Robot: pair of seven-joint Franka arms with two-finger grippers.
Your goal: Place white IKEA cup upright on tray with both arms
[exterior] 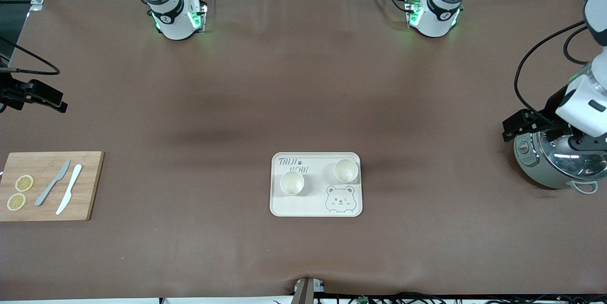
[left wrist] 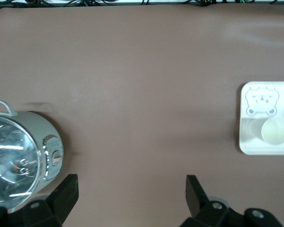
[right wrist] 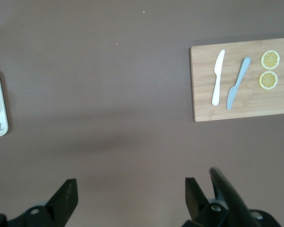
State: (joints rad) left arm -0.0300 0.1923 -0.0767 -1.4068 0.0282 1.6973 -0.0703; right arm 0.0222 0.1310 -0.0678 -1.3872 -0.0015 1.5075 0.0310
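2 small white round cups (exterior: 291,183) (exterior: 345,170) stand upright on the cream rectangular bear-print tray (exterior: 315,210) — task looks done; left claw (left wrist: 128,195) over the tabletop beside the cooker, right claw (right wrist: 128,196) over bare tabletop, both open, empty.

We are seeing the cream tray (exterior: 316,184) lying flat on the brown counter (exterior: 303,81), about midway between its two ends and closer to the front camera's edge. It is showing rounded corners, a raised rim, lettering that starts with "TAIJI" and a bear-face drawing. Two white cups are standing upright on it, mouths up: one cup (exterior: 291,183) beside the lettering, the other cup (exterior: 345,170) above the bear.
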